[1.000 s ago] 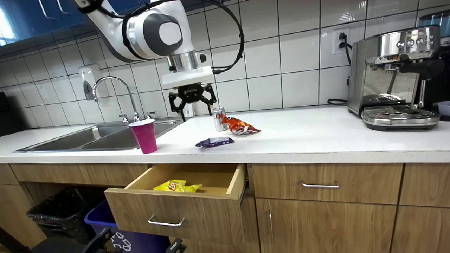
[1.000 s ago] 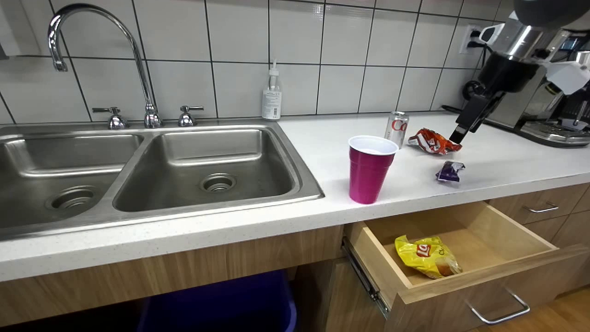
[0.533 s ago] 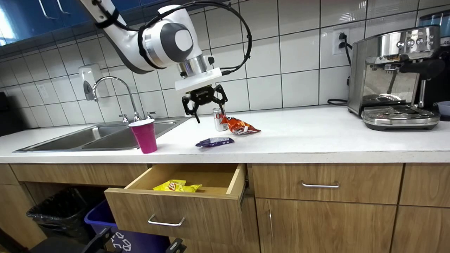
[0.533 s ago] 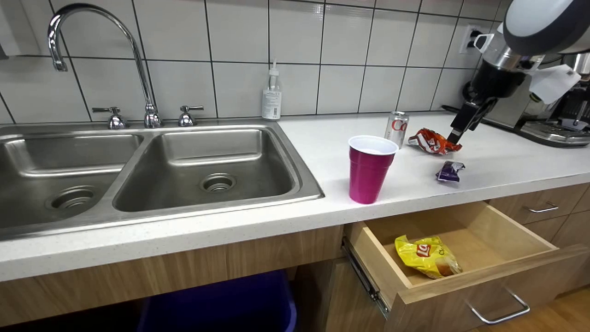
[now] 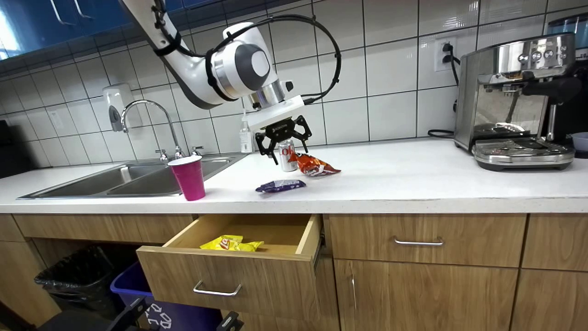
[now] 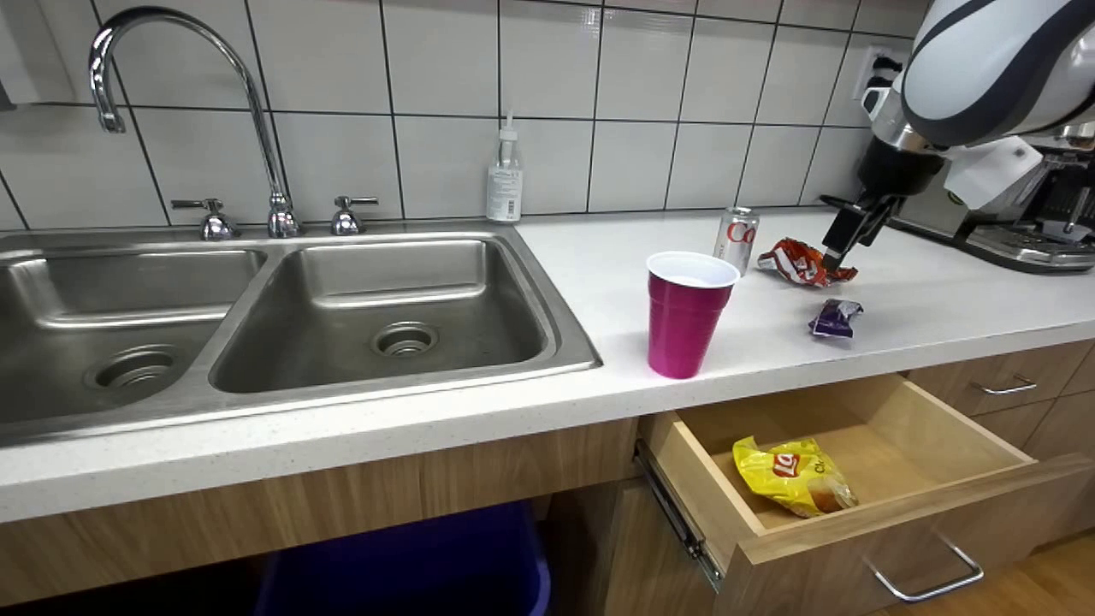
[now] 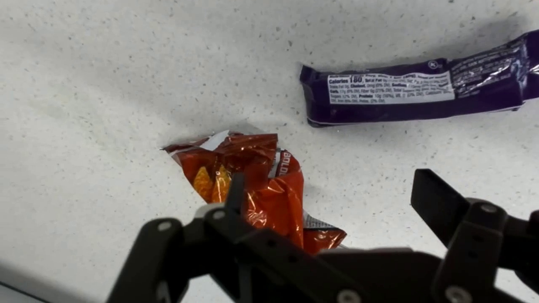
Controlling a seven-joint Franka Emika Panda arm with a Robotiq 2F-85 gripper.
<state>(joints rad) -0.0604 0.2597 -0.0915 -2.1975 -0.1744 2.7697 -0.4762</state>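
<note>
1. Exterior view: the gripper (image 5: 291,157) has just swung rightward and lower in frame, seemingly closer now to the crumpled chip bag (image 5: 318,166).
2. Wrist view: jaws spread wide, holding nothing; bag left of centre, one finger (image 7: 236,193) overlapping it, contact unclear.
3. Glossy orange-red film, creased, sharp-cornered! And a purple-wrapped snack bar (image 7: 379,92), long and shiny, upper right; speckled white countertop (image 7: 105,84) beneath.

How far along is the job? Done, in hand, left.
Looks done: the drawer stands open with the yellow chip bag inside.
In hand: nothing gripped; the gripper is open above the counter, close to the orange chip bag.
Perhaps left: that bag, maybe also the purple bar, silver can and pink cup, all on the counter.
</note>
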